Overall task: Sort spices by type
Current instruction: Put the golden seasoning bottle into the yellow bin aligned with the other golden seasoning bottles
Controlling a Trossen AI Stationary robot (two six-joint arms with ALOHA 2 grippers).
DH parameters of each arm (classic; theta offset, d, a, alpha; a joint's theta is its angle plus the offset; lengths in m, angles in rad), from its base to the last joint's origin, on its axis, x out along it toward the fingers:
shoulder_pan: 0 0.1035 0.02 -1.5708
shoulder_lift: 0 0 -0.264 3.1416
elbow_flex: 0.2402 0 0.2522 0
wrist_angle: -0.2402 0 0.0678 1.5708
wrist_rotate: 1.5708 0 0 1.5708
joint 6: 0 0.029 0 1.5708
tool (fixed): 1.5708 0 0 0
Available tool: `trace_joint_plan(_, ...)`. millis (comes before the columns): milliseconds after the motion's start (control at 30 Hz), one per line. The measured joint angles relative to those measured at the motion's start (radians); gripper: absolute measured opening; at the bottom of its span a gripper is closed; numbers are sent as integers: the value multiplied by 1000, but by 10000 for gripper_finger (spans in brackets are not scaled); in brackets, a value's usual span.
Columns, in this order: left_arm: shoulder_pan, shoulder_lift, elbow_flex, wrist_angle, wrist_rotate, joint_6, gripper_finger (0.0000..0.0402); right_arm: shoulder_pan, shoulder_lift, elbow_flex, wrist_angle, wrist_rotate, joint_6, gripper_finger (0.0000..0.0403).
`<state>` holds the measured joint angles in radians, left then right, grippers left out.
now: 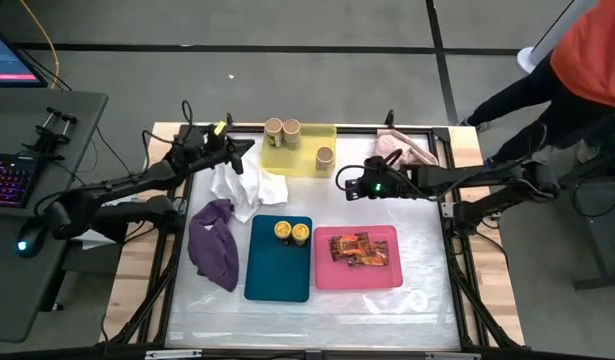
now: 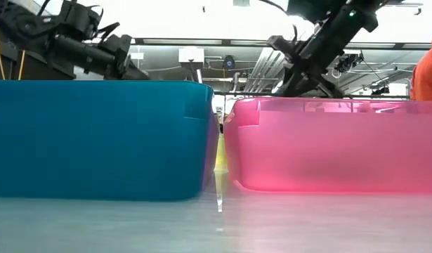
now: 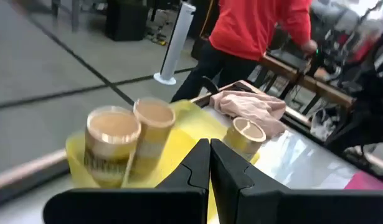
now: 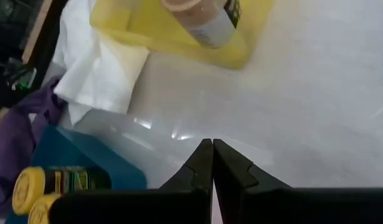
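Three tan-lid jars [image 1: 290,128] stand in the yellow tray [image 1: 305,160], two at its back corner, one near its front right; two yellow-lid jars [image 1: 292,232] sit in the teal tray [image 1: 277,270]; several packets [image 1: 357,250] lie in the pink tray [image 1: 359,277]; the left gripper [image 1: 249,148] hovers beside the yellow tray, jaws closed, empty; the right gripper [image 1: 341,183] hangs over the worktop [image 1: 427,240], jaws pressed together.

teal tray [image 1: 278,268]: glossy plastic | packets [image 1: 358,249]: shiny foil | purple cloth [image 1: 215,245]: soft, matt fabric

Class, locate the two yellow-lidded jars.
In the high view, the yellow-lidded jars stand side by side in the teal tray, between purple cloth and pink tray.
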<state>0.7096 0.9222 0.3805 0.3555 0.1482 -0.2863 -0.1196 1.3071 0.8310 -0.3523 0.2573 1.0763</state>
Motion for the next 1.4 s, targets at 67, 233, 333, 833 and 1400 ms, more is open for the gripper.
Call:
trace_joint_plan(67, -5, 0, -44, 46, 0, -56, 0, 0, 24, 0, 36, 2, -1, 1)
trace_joint_plan(233, -6, -12, -69, 86, -1, -40, 0, 0, 105, 0, 165, -42, -12, 1)
trace_joint_plan(333, -5, -12, -70, 93, -1, 17, 0, -8, 143, 0, 215, -48, -8, 0)
trace_joint_plan(833, -3, 44, -70, 88, -5, 111, 0, -155, 153, 0, 358, -74, -53, 0)
trace_joint_plan(1400, -4, 172, -70, 168, -5, 79, 0, -196, 283, 0, 492, -119, -45, 0)
